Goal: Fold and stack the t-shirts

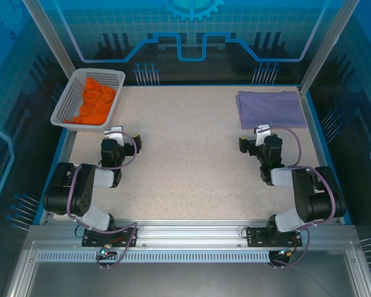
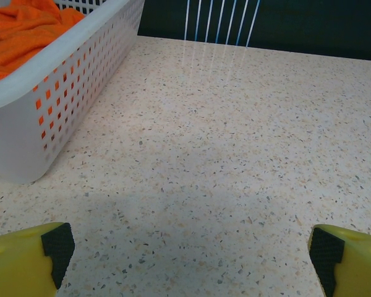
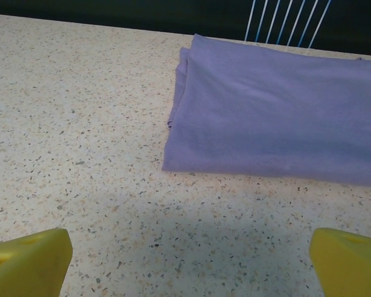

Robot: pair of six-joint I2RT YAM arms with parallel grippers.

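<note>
L grip (image 2: 190,258) wide open, empty, above bare table (image 2: 235,136) | R grip (image 3: 190,260) wide open, empty | purple tee (image 1: 271,109) folded flat, upper right | orange tee (image 1: 94,100) bunched in basket (image 1: 80,126), upper left

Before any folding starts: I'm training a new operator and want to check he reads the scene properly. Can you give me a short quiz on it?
1. True or false: the orange t-shirt lies folded flat on the table.
2. Where is the purple t-shirt? A) in the white basket; B) folded on the table, at its far right corner; C) clamped in the right gripper.
3. Fill in: the left gripper and the right gripper both have their jaws ___.

Key: 1 false, it sits crumpled in the white basket. 2 B. 3 open.
</note>
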